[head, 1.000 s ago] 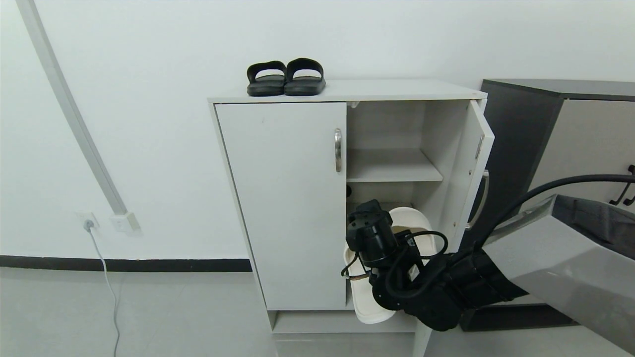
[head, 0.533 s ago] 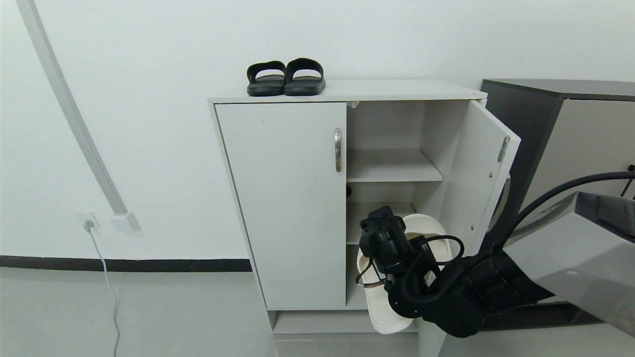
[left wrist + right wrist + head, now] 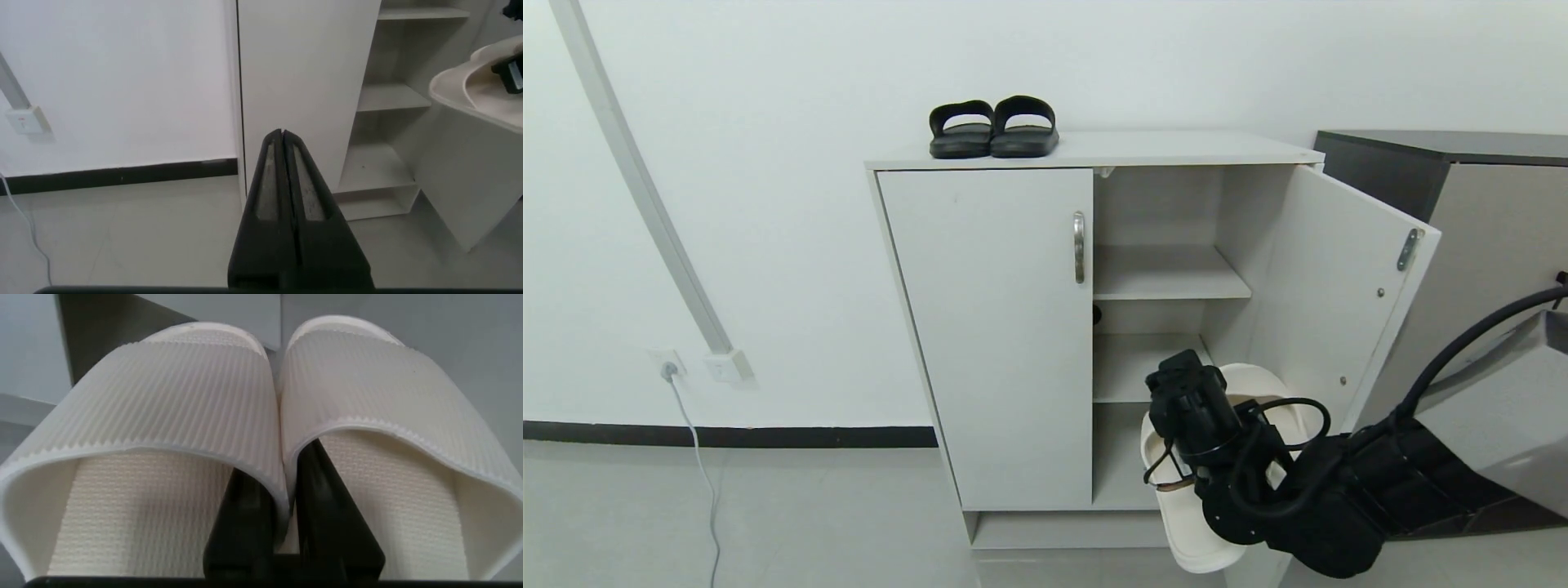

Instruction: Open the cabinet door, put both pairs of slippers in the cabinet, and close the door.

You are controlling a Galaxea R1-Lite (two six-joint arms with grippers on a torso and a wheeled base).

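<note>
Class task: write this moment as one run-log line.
right end effector: shut on white slippers | right door: open | black slippers: on cabinet top | left end effector: shut

A plain white wall (image 3: 768, 82) faces me. A black skirting strip (image 3: 727, 437) runs along its foot, above a pale grey floor (image 3: 809, 523). To my left, a grey cable duct (image 3: 637, 184) descends the wall at a slant to a small white box (image 3: 727, 366). Just beside the box, a socket (image 3: 668, 369) holds a plug; its white cord (image 3: 707, 482) trails down to the floor. To my right stands a dark grey cupboard (image 3: 1494, 220).
</note>
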